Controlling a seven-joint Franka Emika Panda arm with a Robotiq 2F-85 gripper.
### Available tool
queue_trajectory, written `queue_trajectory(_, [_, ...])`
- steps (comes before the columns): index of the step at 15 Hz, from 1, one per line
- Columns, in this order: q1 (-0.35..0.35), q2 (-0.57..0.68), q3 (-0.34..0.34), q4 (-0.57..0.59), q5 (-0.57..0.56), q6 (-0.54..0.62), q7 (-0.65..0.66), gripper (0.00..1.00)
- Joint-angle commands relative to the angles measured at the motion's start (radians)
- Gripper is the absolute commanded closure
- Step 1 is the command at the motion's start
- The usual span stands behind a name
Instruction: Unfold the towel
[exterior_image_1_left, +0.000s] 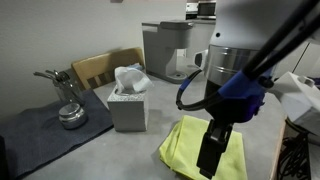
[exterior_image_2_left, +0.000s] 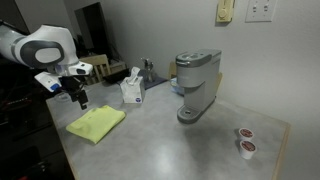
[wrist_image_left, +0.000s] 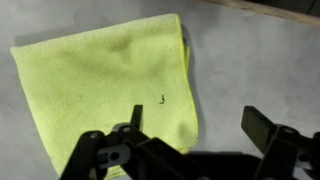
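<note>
Beneath my open, empty gripper (wrist_image_left: 195, 125), I judge the folded towel (wrist_image_left: 100, 80) limp and light; pinch a top-layer corner.

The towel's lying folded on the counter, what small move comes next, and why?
Probably lower the open claw down onto the edge of the towel. In the wrist view that edge lies under the empty claw, and the towel is folded flat, so its top layer could be pinched.
</note>
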Motion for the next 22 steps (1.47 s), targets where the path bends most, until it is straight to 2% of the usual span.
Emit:
queue_trajectory(1, [0.017,0.06,-0.014,0.034,-0.102,0.023,0.084,0.0])
queue_trajectory(7, [0.053,0.123,-0.049,0.092,-0.272,0.008,0.217,0.0])
queue_trajectory(13, [0.1,0.207,-0.112,0.171,-0.379,-0.005,0.302,0.0])
queue_trajectory(22, [0.168,0.328,-0.181,0.282,-0.398,-0.034,0.314,0.0])
